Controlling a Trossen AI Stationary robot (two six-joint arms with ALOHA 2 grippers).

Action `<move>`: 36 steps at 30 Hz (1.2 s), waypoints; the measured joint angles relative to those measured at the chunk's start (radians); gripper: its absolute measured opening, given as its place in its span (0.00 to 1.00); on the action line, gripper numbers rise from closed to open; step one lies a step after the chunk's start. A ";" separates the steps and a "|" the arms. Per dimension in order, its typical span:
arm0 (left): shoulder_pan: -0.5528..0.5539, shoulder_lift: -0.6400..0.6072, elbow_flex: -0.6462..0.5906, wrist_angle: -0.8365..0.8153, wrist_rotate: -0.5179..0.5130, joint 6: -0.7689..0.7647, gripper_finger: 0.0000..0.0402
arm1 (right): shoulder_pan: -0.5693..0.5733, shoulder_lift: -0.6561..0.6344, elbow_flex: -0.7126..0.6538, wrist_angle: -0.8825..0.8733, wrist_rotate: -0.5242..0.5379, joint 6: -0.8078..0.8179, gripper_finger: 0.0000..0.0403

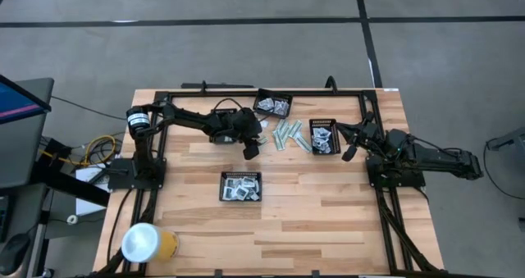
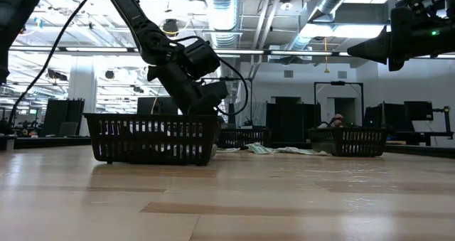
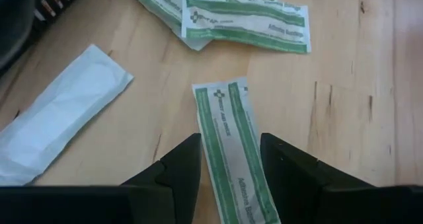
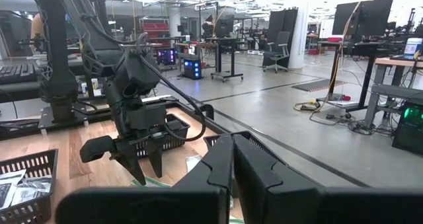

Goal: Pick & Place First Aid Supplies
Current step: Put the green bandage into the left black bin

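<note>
Left claw straddling a green-and-white strip on the worktop, fingers apart, nothing gripped yet.

High view: the left claw hangs over the wooden worktop beside the loose strips, between three black mesh trays; the right claw waits near the right-hand tray, fingers pressed together, empty. Low view: the left claw reaches down behind the nearest tray, its tips hidden. Left wrist view: one slim strip lies flat between the open fingers, untouched; a plain white packet lies apart. I judge a good pick needs the tips lowered to the wood and closed across the strip's narrow width, since thin, slick paper wrappers slide and buckle. Right wrist view: the closed right fingers face the left arm.
</note>
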 joint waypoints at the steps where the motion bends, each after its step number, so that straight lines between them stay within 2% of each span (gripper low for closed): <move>1: 0.000 0.000 0.000 0.000 0.000 0.000 0.39 | 0.000 0.000 0.000 0.000 0.000 0.000 0.02; 17: 0.000 0.000 0.000 -0.040 0.034 0.000 0.25 | 0.000 0.000 0.000 0.000 0.000 0.000 0.02; 31: -0.004 -0.026 0.063 -0.050 0.023 -0.036 0.23 | 0.000 0.000 0.000 0.000 0.000 0.000 0.02; 33: 0.001 -0.039 0.105 -0.117 0.024 -0.062 0.23 | 0.000 0.000 0.000 0.000 0.000 0.000 0.02; 36: 0.016 -0.038 0.210 -0.311 0.032 -0.077 0.23 | 0.000 0.000 0.000 0.000 0.000 0.000 0.02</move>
